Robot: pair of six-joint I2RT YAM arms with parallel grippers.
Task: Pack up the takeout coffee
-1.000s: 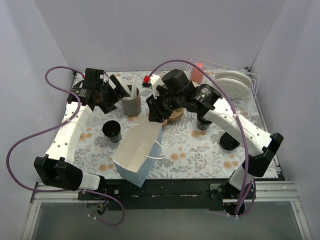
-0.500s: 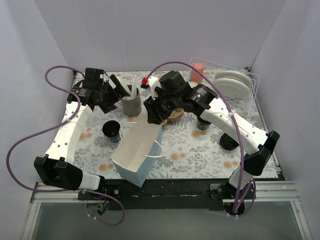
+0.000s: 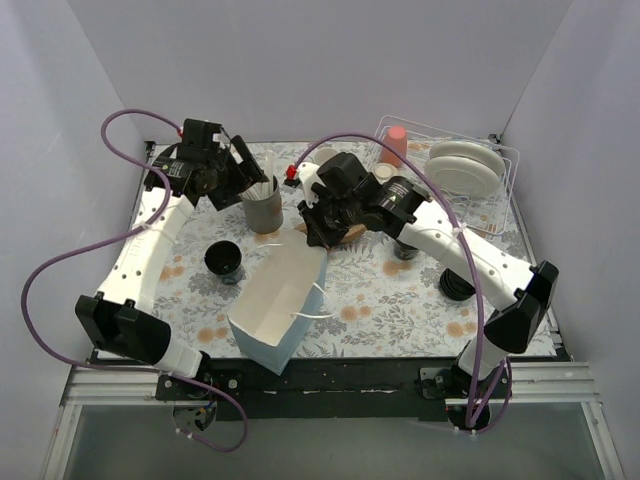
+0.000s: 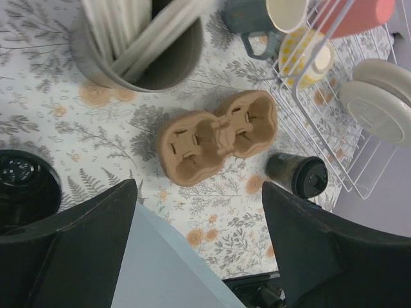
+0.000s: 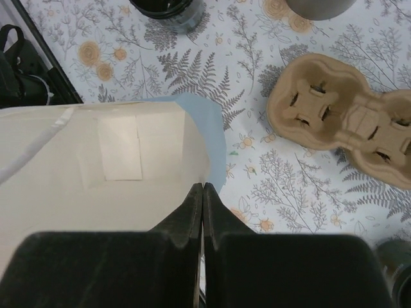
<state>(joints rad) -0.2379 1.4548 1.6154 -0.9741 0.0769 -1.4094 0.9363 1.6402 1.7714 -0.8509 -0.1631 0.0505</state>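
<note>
While the pale blue paper bag [image 3: 275,300] is pinched at its rim by the closed right gripper [image 5: 202,190] and the left gripper [image 4: 199,189] is held open, small black cups, one open and one lidded, are seen left and right of it; probably light, crushable, best clasped mid-wall.

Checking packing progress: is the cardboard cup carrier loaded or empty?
Empty. The left wrist view shows both wells of the cup carrier bare, flaps visible; a lidded black cup stands apart from it.
</note>
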